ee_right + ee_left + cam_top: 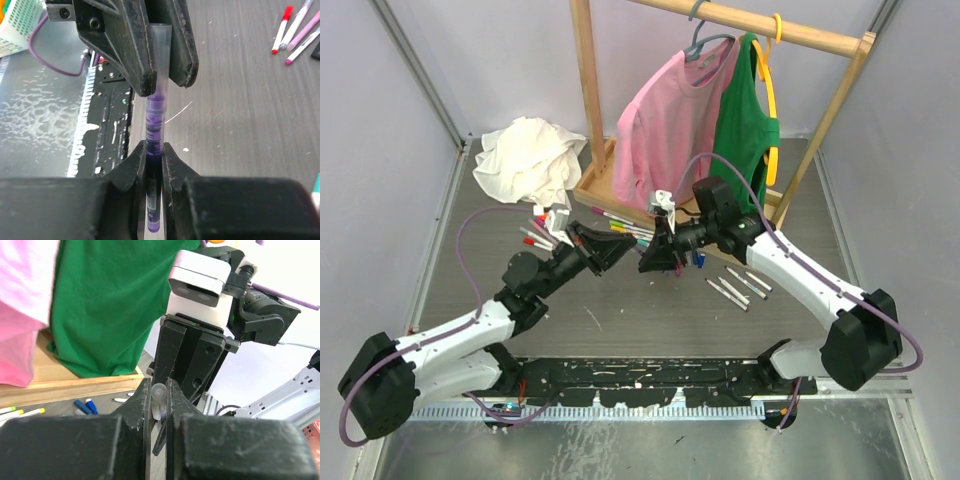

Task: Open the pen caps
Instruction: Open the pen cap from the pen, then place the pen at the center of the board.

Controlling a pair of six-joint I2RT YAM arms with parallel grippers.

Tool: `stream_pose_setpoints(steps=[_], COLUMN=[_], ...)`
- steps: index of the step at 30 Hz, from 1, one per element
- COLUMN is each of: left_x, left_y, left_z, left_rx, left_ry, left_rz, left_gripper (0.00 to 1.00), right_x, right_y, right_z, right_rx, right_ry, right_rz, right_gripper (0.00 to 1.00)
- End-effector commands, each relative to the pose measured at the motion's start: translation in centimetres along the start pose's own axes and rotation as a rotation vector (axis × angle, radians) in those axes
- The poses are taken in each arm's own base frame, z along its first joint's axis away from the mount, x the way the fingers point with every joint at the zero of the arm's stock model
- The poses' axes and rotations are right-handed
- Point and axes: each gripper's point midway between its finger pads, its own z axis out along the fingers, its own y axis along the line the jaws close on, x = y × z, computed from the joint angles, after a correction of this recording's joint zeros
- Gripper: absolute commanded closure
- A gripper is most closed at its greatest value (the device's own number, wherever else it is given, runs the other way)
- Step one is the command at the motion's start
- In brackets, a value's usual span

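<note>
Dark grey tabletop [620, 320] stretches between pale walls, scuffed and scratched. Far to my left lies a crumpled white cloth [530, 160], and just in front of it sits a small cluster of slim white pens with red ends [536, 236].

My left gripper [632, 252] reaches toward the middle of the table, above the surface. Its jaws are pressed nearly together on the pale grey barrel of a slim grey-and-purple pen [155, 112]. From my left wrist, the rounded pale end of that barrel shows pinched between my two black fingers [140, 405].

The pen runs straight across to my right gripper [656, 262], which meets the left one tip to tip. There my jaws are clamped just as narrowly round the purple end. Between the two grips a short ribbed purple stretch is bare. Whether the cap has parted from the barrel I cannot tell.

Behind the grippers stands a wooden clothes rack [588, 90], with more slim white pens [618, 220] lying by its base board. A pink T-shirt [670, 120] and a green sleeveless top [745, 120] hang from it. Two stubby blue plastic caps [83, 406] lie on the table beside that base. Further right, near my right forearm, a few slim grey pens [740, 285] lie side by side.
</note>
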Motion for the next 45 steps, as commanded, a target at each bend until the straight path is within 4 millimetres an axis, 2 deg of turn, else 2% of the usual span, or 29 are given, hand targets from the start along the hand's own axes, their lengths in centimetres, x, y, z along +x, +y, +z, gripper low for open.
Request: stream_pose_setpoints(steps=[1, 4, 6, 9, 11, 16, 20, 26, 30, 33, 40, 42, 45], left_x=[-13.9, -17.8, -19.6, -21.0, -20.7, -17.6, -13.9, -8.3, -5.3, -3.9, -2.2, -1.8, -1.2], left_y=[-0.4, -0.4, -0.8, -1.5, -1.5, 0.4, 2.2, 5.4, 6.9, 7.9, 9.2, 9.5, 10.0], left_z=[0.6, 0.6, 0.4, 0.0, -0.5, -2.7, -4.9, -7.4, -8.5, -9.2, -10.2, -10.3, -10.6], left_rx=[-0.049, -0.045, -0.014, 0.027, 0.017, -0.090, -0.184, -0.281, -0.313, -0.337, -0.383, -0.391, -0.410], left_ry=[-0.367, -0.452, -0.488, -0.504, -0.484, -0.405, -0.317, -0.225, -0.191, -0.187, -0.171, -0.168, -0.160], left_rz=[0.171, 0.177, 0.161, 0.133, 0.120, 0.069, -0.006, -0.165, -0.252, -0.289, -0.313, -0.327, -0.346], left_gripper=[1.00, 1.00, 1.00, 1.00, 1.00, 1.00, 1.00, 1.00, 1.00, 1.00, 1.00, 1.00, 1.00], right_x=[1.9, 2.7, 3.1, 3.6, 4.0, 5.9, 8.7, 13.0, 15.5, 17.1, 21.2, 22.1, 22.9], right_y=[0.8, 0.7, 0.5, -0.2, -0.9, -2.2, -2.5, -2.4, -3.2, -4.1, -6.3, -7.2, -7.4], right_z=[0.7, 1.2, 1.4, 1.2, 0.7, -1.5, -3.4, -5.8, -6.9, -7.6, -8.6, -9.2, -9.3], right_rx=[-0.058, -0.071, -0.065, -0.027, 0.023, 0.161, 0.259, 0.355, 0.420, 0.458, 0.562, 0.620, 0.632], right_ry=[0.057, 0.081, 0.094, 0.123, 0.155, 0.278, 0.375, 0.512, 0.598, 0.631, 0.778, 0.817, 0.839], right_rz=[0.089, 0.102, 0.103, 0.079, 0.027, -0.085, -0.118, -0.085, -0.041, 0.017, 0.146, 0.167, 0.199], right_gripper=[0.99, 0.99, 0.99, 0.99, 0.99, 0.99, 0.99, 0.99, 0.99, 0.99, 0.99, 0.99, 0.97])
